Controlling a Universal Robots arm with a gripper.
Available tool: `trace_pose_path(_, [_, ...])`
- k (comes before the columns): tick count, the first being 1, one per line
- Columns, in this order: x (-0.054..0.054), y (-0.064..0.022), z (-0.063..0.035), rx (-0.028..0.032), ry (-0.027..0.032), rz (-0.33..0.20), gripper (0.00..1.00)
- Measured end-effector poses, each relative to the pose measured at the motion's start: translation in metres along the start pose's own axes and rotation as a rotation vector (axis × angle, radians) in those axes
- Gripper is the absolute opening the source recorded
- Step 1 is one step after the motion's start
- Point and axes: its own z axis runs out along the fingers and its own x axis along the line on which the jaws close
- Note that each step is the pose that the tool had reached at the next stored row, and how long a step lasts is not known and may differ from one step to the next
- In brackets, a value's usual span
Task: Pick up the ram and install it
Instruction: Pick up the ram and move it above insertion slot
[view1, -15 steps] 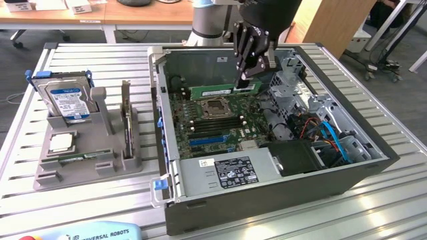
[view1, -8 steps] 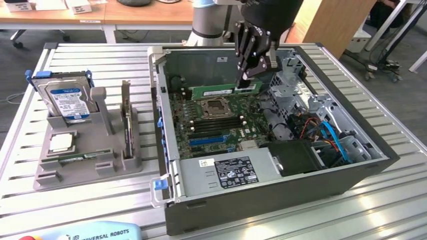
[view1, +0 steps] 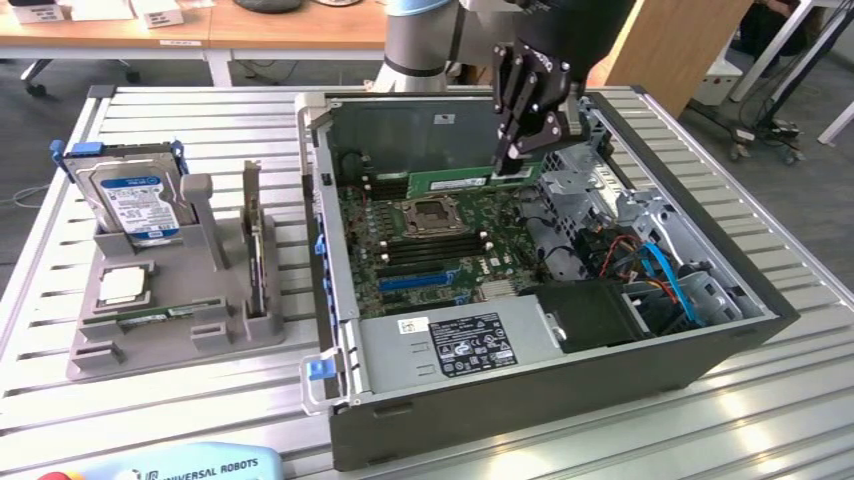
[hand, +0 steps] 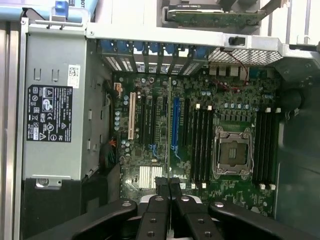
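The ram (view1: 461, 183), one green stick, stands level on its long edge over the motherboard (view1: 427, 250), at twelve o'clock of the processor socket (view1: 434, 213) in the exterior view. The single gripper (view1: 514, 170) is clenched on it, fingers pointing down from one arm reaching into the open computer case (view1: 534, 400) from twelve o'clock. At the case's nine o'clock, one gray holder (view1: 160, 350) carries one hard drive (view1: 134, 198).

arm (view1: 416, 50): silver-grey cylindrical link, bluish band near top. claw (view1: 513, 166): matt black, flat linkage plates, small bright screw heads. Wrist view: black bars, round silver pivot pins (hand: 159, 199) at the joints, two narrow black fingers (hand: 162, 187).
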Motion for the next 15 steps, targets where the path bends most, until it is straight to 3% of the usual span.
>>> trace_pose_path(3, [0.0,-0.0055,-0.0002,0.0,0.0001,0.0,0.12])
trace_pose_path(9, [-0.003,-0.006,0.0,0.0,0.0001,0.0,0.12])
trace_pose_path(15, [-0.02,-0.0066,0.002,0.0001,-0.0001,0.002,0.12])
